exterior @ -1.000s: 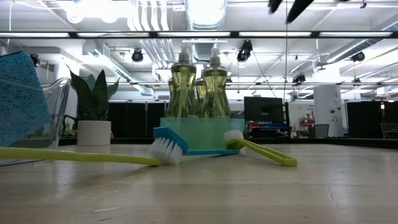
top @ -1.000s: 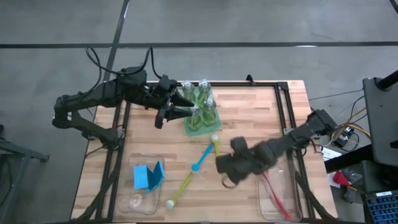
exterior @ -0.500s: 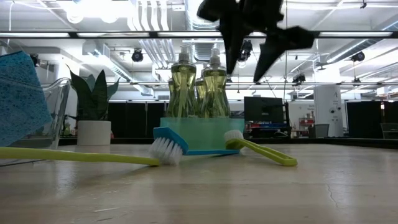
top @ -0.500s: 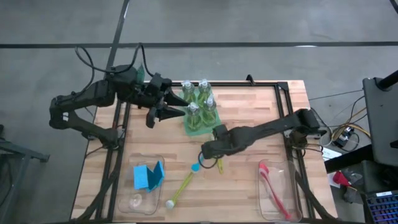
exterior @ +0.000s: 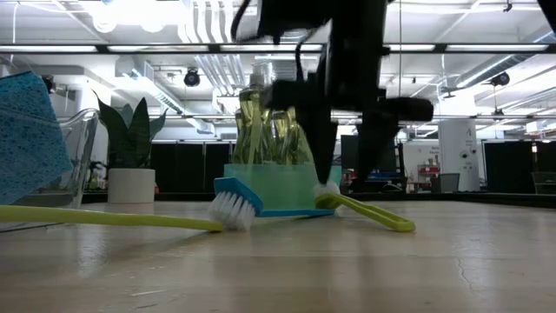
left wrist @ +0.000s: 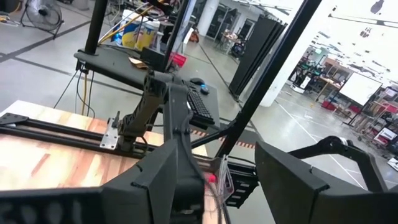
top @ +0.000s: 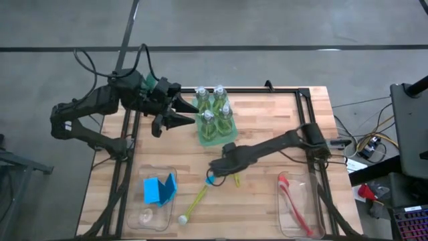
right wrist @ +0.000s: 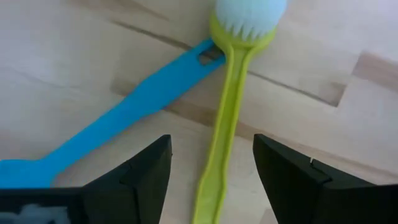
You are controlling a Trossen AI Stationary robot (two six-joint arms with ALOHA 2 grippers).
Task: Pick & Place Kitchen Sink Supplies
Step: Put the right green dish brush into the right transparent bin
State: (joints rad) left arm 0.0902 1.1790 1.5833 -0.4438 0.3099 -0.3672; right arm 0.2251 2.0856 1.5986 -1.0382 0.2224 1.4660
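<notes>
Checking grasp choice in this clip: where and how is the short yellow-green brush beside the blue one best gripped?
Mid-handle, from straight above. The short yellow-green plastic brush lies flat on the wooden table, its slim handle bare there; near its white head the blue plastic brush touches it. The open right gripper already straddles the handle. The left gripper waits by the bottles.

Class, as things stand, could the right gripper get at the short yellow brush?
Probably yes. The right gripper hangs open just above the short yellow brush, its handle between the fingers. The blue brush touches it near the head.
</notes>
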